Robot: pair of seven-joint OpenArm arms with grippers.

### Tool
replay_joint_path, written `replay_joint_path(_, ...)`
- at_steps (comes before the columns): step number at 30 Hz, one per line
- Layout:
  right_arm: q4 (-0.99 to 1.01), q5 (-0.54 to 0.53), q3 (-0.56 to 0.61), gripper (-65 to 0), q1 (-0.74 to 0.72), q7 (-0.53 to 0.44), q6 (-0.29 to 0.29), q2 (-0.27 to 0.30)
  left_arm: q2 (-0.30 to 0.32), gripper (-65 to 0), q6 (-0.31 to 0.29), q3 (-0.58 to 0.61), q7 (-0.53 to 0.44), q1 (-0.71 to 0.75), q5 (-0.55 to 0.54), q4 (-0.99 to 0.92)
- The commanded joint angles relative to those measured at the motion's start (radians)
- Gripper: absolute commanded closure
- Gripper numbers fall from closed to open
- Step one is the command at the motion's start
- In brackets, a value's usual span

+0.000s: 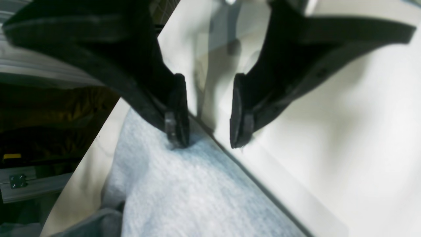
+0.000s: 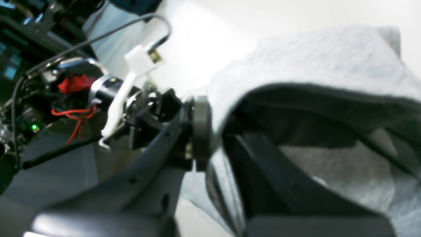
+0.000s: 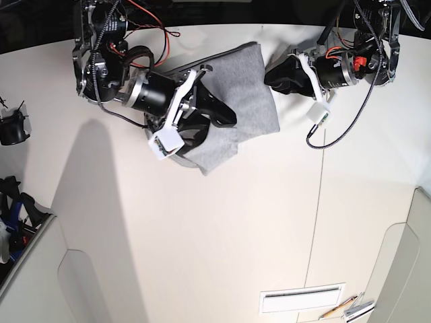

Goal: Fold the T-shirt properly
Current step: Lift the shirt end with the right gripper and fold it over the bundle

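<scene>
The heather-grey T-shirt [image 3: 246, 94] lies bunched and partly folded at the far middle of the white table [image 3: 202, 222], plain side up. My right gripper [image 3: 221, 116] is shut on a fold of the shirt [image 2: 296, 59]. The cloth drapes over one finger, and the other finger's pad [image 2: 201, 131] presses against it. My left gripper [image 3: 271, 78] is open at the shirt's far right edge. In the left wrist view the left gripper [image 1: 208, 131] straddles the hem: one fingertip [image 1: 177, 126] touches the shirt [image 1: 184, 191], the other rests over bare table.
A table seam [image 3: 322, 175] runs front to back right of the shirt. A white label plate [image 3: 303, 299] and a pencil [image 3: 340, 308] lie at the front right. A black object [image 3: 12, 128] sits off the left edge. The table edge [image 1: 95, 144] drops off beside the shirt.
</scene>
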State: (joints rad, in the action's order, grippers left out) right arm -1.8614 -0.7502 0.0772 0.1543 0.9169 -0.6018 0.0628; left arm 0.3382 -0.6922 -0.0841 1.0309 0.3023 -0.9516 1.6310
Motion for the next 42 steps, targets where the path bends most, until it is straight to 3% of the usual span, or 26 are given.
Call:
replay_joint_path(1, -0.020, -0.021, 0.013, 0.0, -0.013, -0.030, -0.005, -0.009, 0.008, -22.1, -0.006, -0.004, -0.011, -0.003, -0.013, 0.012)
replay_joint_path(8, -0.020, -0.010, 0.100, 0.0, -0.013, -0.031, -0.005, -0.013, 0.008, -22.1, -0.006, -0.004, -0.014, -0.003, -0.016, 0.013)
replay_joint_path(13, -0.020, 0.040, 0.176, -20.5, -0.013, -0.069, -0.005, -0.013, 0.008, -22.1, -0.006, -0.004, -0.014, -0.003, -0.016, 0.012)
replay_joint_path(16, -0.020, 0.040, 0.237, -23.9, -0.013, -0.072, -0.005, -0.013, 0.008, -22.1, -0.006, -0.004, -0.014, -0.003, -0.016, 0.012)
replay_joint_path(23, -0.021, 0.040, 0.384, -23.9, -0.014, -0.077, -0.009, -0.014, 0.008, -22.1, -0.006, -0.014, -0.014, -0.003, -0.017, 0.012)
replay_joint_path(28, -0.082, 0.072, 0.415, -23.8, -0.018, -0.079, -0.008, -0.028, 0.009, -22.1, -0.006, -0.113, 0.011, -0.003, -0.087, 0.013)
replay_joint_path(34, -0.220, 0.282, 0.391, -23.7, -0.018, -0.101, 0.016, -0.032, 0.009, -22.1, -0.006, -0.262, 0.111, -0.003, -0.200, 0.013)
replay_joint_path(36, -0.219, 0.352, 0.364, -18.7, -0.018, -0.113, 0.033, -0.032, 0.010, -22.1, -0.006, -0.288, 0.135, -0.003, -0.233, 0.013)
replay_joint_path(39, -0.209, 0.425, 0.307, 0.0, -0.018, -0.114, 0.042, -0.030, 0.014, -22.1, -0.006, -0.301, 0.143, -0.002, -0.247, 0.013)
replay_joint_path(42, -0.199, 0.447, 0.242, 0.0, -0.018, -0.129, 0.041, -0.019, 0.014, -22.1, -0.006, -0.302, 0.145, 0.000, -0.268, 0.013)
